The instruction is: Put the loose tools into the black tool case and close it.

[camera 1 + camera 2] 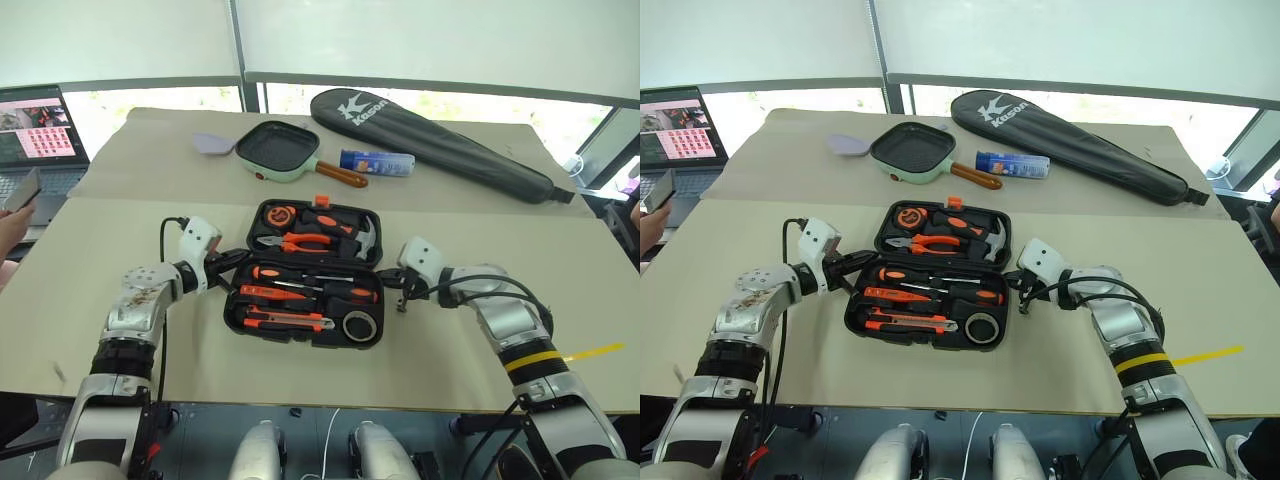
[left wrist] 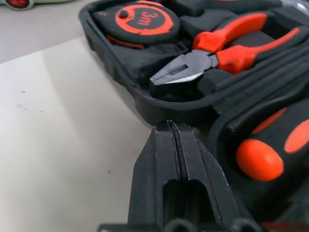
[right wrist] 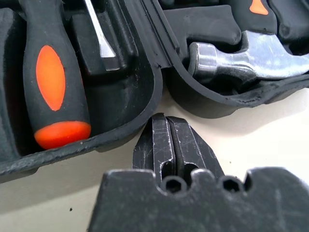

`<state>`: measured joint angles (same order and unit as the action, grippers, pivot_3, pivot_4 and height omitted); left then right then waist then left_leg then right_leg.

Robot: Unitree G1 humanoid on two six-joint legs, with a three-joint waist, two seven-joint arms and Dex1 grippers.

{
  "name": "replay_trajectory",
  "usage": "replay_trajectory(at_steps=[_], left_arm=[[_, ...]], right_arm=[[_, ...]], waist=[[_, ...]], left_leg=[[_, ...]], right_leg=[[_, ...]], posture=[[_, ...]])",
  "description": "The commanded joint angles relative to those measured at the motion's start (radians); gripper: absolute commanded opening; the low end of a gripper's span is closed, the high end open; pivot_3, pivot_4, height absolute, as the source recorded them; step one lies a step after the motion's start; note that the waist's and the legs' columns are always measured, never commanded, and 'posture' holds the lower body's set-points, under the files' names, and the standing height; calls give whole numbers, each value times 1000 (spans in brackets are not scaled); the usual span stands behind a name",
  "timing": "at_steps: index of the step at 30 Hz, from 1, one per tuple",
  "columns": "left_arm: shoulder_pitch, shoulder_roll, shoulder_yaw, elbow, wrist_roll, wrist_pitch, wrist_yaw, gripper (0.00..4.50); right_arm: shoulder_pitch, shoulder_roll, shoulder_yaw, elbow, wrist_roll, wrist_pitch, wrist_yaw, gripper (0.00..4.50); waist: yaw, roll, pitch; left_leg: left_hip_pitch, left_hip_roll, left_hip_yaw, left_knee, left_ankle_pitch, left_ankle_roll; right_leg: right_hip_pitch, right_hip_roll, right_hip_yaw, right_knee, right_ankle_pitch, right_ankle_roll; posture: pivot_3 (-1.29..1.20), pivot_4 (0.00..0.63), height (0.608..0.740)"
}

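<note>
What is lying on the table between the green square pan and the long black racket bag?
A blue-and-white tube lies between the pan and the racket bag, beside the pan's wooden handle, in both eye views.

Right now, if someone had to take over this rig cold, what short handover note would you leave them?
Left gripper: shut, empty, fingertips at the hinge on the left side of the black tool case.
Right gripper: shut, empty, at the hinge on the case's right side.
Case: lies open on the table, both halves flat.
Done: screwdrivers, utility knife and tape roll sit in the near half; pliers and hammer in the far half.
Left: fold one half over and latch it.
</note>
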<state>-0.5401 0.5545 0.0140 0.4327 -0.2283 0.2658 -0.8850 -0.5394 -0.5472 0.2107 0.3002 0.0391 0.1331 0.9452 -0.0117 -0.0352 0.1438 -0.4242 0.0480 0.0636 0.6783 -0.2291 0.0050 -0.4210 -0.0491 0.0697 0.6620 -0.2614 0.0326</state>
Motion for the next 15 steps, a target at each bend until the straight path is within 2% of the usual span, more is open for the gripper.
replay_trajectory(at_steps=[1,8,15], left_arm=[[22,-15,-66,-46,-2,12,-97,67],[128,8,-43,-185,-41,59,-141,67],[166,33,3,-262,-102,104,-172,67]], right_arm=[[29,-17,-10,-106,29,-5,42,0],[119,-69,-38,-234,56,64,67,0],[157,-122,-80,-226,55,55,77,0]], waist=[[1,0,0],[0,0,0],[3,0,0]], left_leg=[[0,0,0,0,0,0],[-1,0,0,-1,0,0],[0,0,0,0,0,0]], right_leg=[[0,0,0,0,0,0],[0,-1,0,-3,0,0],[1,-1,0,-2,0,0]], posture=[[0,150,740],[0,150,740],[0,150,740]])
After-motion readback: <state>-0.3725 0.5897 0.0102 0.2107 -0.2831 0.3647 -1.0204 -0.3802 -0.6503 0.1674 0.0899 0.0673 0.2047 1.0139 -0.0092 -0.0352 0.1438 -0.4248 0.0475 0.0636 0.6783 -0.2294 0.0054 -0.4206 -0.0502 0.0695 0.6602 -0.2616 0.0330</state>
